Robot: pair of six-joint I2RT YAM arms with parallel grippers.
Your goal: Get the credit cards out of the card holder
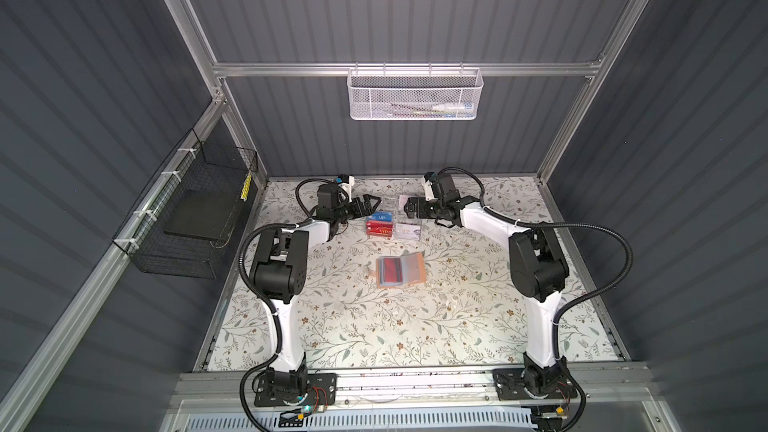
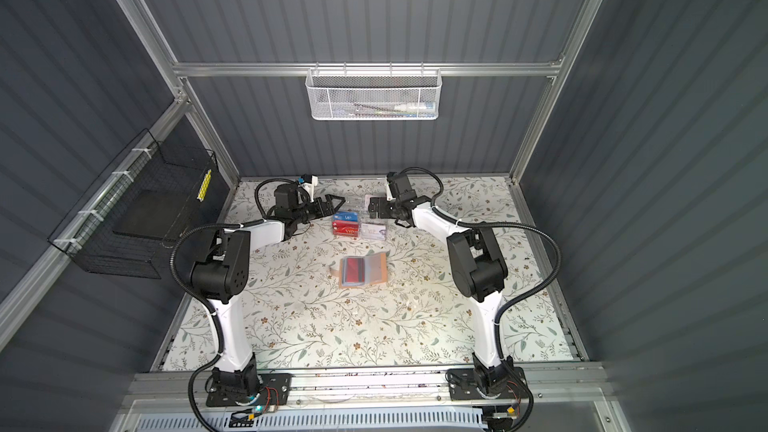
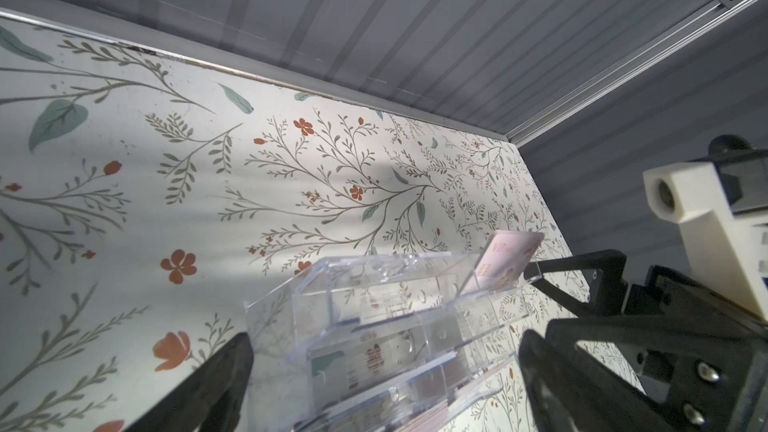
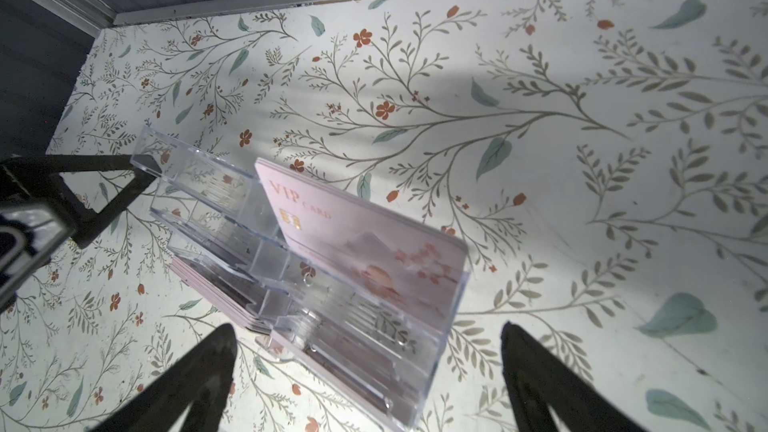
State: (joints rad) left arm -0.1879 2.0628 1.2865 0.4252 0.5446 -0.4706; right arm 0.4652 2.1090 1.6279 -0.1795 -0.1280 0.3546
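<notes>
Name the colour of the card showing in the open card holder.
Red card, dark stripe; clearest in a top view.

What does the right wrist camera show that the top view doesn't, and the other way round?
Only the right wrist view: the pink VIP card's chip and blossom print. Only a top view: the card holder lying open, a red card in its sleeve. Both: the clear box, the floral table, the open right gripper.

The tan card holder (image 1: 419, 274) lies open and flat in the middle of the table, its clear sleeve pages facing up. A red card (image 1: 387, 270) with a dark stripe sits in the top sleeve.
</notes>
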